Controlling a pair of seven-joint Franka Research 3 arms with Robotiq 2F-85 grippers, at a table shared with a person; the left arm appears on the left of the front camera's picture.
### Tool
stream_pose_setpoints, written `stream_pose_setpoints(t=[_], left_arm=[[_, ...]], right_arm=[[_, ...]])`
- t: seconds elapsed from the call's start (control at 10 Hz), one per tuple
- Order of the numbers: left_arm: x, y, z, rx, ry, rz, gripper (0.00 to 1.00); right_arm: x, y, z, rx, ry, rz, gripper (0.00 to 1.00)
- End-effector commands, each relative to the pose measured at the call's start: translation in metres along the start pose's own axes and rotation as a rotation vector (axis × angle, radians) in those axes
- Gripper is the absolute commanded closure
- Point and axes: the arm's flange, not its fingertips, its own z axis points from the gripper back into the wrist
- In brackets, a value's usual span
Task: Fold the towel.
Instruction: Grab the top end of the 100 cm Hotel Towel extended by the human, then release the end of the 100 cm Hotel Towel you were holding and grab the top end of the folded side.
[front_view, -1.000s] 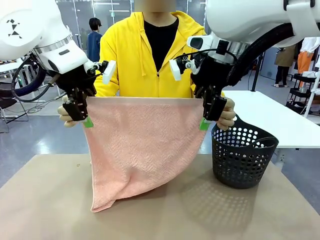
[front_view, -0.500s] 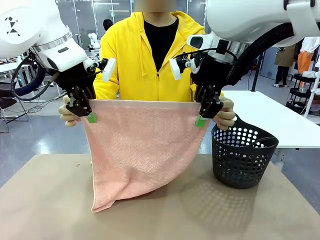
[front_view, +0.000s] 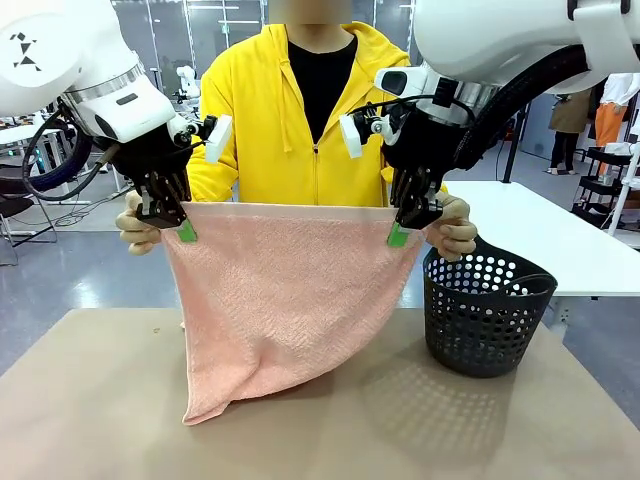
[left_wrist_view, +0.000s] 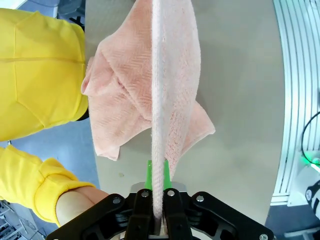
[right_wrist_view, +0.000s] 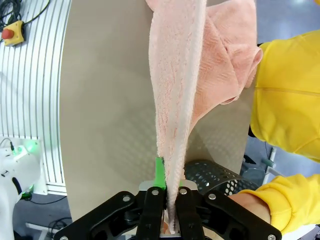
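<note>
While both arms are holding the cloth up, the left gripper (front_view: 183, 230) is clamped on the towel's top left corner and the right gripper (front_view: 398, 235) on its top right corner. The towel (front_view: 285, 300) is hanging spread between them above the table (front_view: 90, 400), with its lower end resting crumpled on the surface. A person's hand (front_view: 134, 232) is sitting just behind the left corner and the other hand (front_view: 456, 236) just behind the right, probably passing the edge over. The step in hand is looking like taking the top edge for the fold. Doing it well is meaning holding both corners level and the edge taut, waiting till the person lets go, then carrying the edge forward and down onto the lower half without dragging the crumpled end, and steering clear of the basket (front_view: 487, 310) just right of the towel. The front view is giving the flat spread, the slanting bottom edge and the basket's spot. The wrist views are giving what that one is hiding: the cloth edge-on, running down between the green pads, and the lower part lying in loose folds on the table.
</note>
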Motion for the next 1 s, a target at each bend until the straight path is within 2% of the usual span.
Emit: stream_pose_setpoints(t=[0.0,0.1,0.2,0.9], left_arm=[[-0.0025,0.0016,0.0008,-0.002,-0.005,0.020,1.00],[-0.0087,-0.0011,-0.0016,0.034,0.059,0.057,1.00],[-0.0003,0.0001,-0.0001,0.000,0.000,0.002,1.00],[-0.0003,0.0001,-0.0001,0.000,0.000,0.002,1.00]], right_arm=[[0.0005,-0.0031,-0.0037,-0.012,-0.004,-0.028,1.00],[-0.0028,-0.0020,-0.0069,-0.001,0.020,-0.045,1.00],[-0.0002,-0.0005,-0.0006,0.000,0.000,-0.002,1.00],[-0.0002,-0.0005,-0.0006,0.000,0.000,-0.002,1.00]])
